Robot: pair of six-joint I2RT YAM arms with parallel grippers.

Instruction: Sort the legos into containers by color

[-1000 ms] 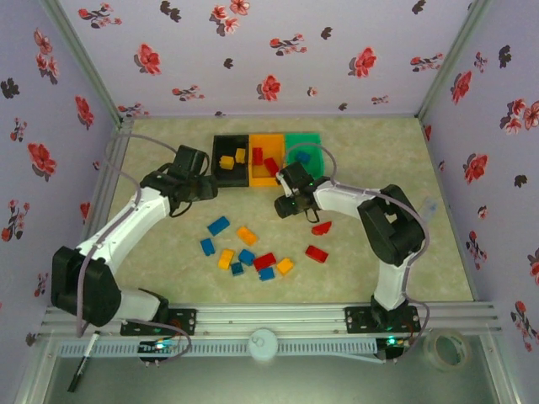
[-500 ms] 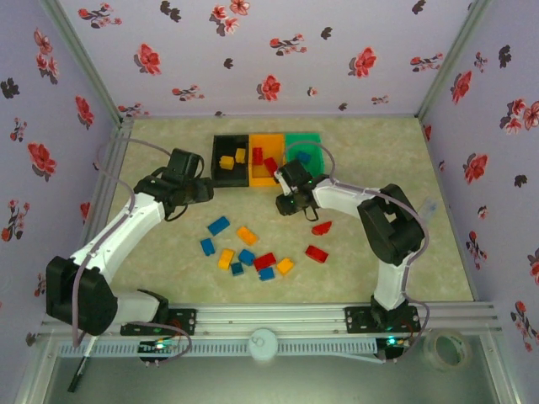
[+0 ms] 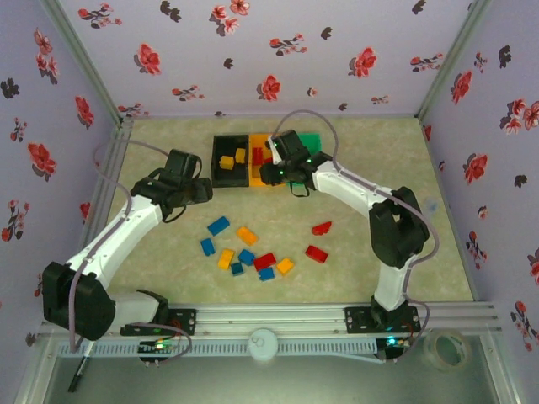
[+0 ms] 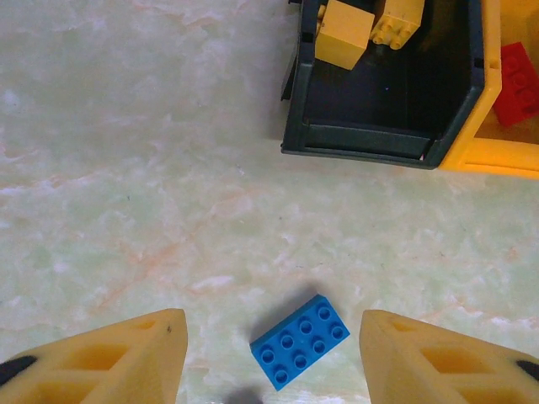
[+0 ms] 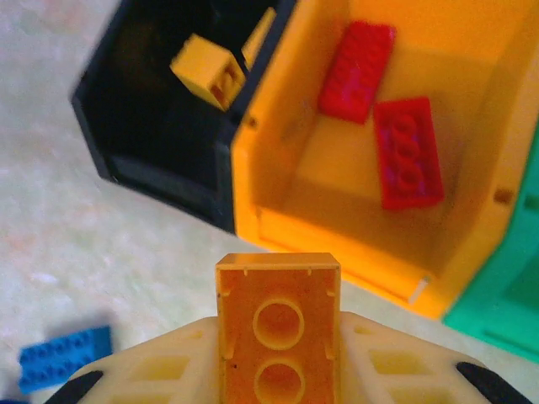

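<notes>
1. At the front of the bin row, by the black/orange joint: right gripper (image 3: pixel 271 174), fingers clamped on a yellow-orange brick (image 5: pixel 278 324). The brick's hollow underside faces the wrist cam.
2. Orange bin (image 5: pixel 278 181), middle of the row, just beyond that brick. Two red bricks (image 5: pixel 407 151) lie on its floor, near each other.
3. Black bin (image 4: pixel 379 139), left end of the row. Two yellow bricks (image 4: pixel 344 34) sit around its middle.
4. Green bin (image 3: pixel 313 138), right end of the row, partly behind the right arm. Contents: can't tell.
5. Left gripper (image 4: pixel 271 324): fingers spread wide, gripping nothing. It sits near the black bin's front-left corner.
6. Blue brick (image 4: pixel 301 338) lies flat on the table (image 3: pixel 379 168), studs up. In the left wrist cam it shows between the two fingers, touching neither.
7. Loose bricks (image 3: pixel 246 257) (blue, red, yellow-orange) are scattered on the table on the near side of the bins, between the arms. Two red ones lie off to the right of the cluster.
</notes>
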